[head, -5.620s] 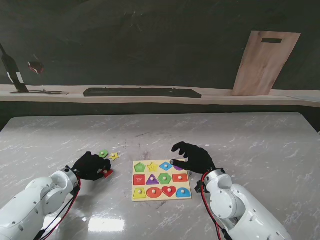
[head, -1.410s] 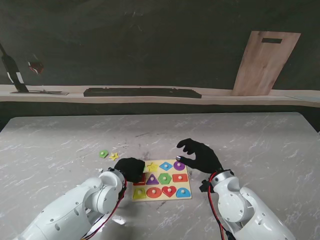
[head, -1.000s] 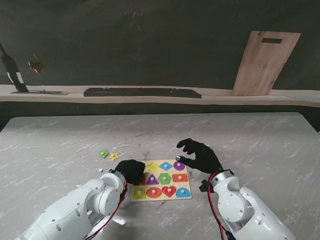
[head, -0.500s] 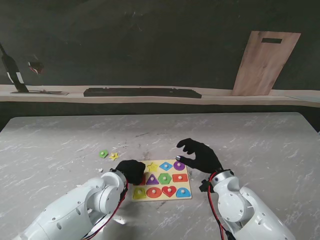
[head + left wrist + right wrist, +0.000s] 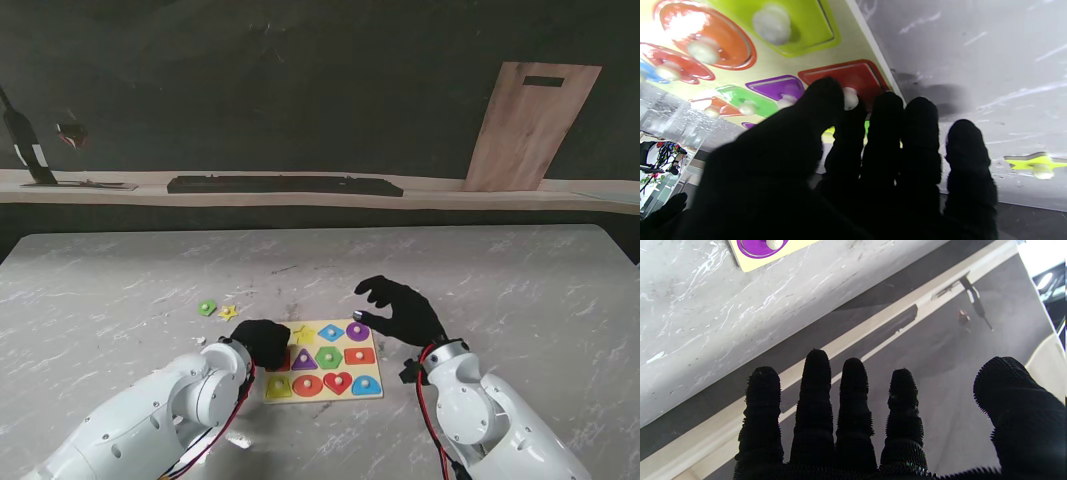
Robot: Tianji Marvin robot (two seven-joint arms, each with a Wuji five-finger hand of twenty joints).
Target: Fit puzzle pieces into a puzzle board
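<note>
The puzzle board (image 5: pixel 318 396) lies on the marble table between my arms, with several coloured knobbed pieces seated in it. My left hand (image 5: pixel 262 340) covers its left side. In the left wrist view its thumb and forefinger pinch the white knob of the red square piece (image 5: pixel 846 75), which lies in its recess at the board's (image 5: pixel 773 71) edge. My right hand (image 5: pixel 400 312) hovers open by the far right corner, fingers spread, holding nothing; its wrist view shows the purple circle piece (image 5: pixel 756 245). A green pentagon (image 5: pixel 207 307) and a yellow star (image 5: pixel 229 312) lie loose to the left.
A ledge runs behind the table with a long dark bar (image 5: pixel 285 185) on it. A wooden panel (image 5: pixel 530 125) leans at the back right, and a dark stand (image 5: pixel 25 150) is at the back left. The yellow star (image 5: pixel 1037 163) lies just past my left fingertips.
Since the earliest frame my left hand carried the red square from the table on the left onto the board. Over the last second both hands have barely moved.
</note>
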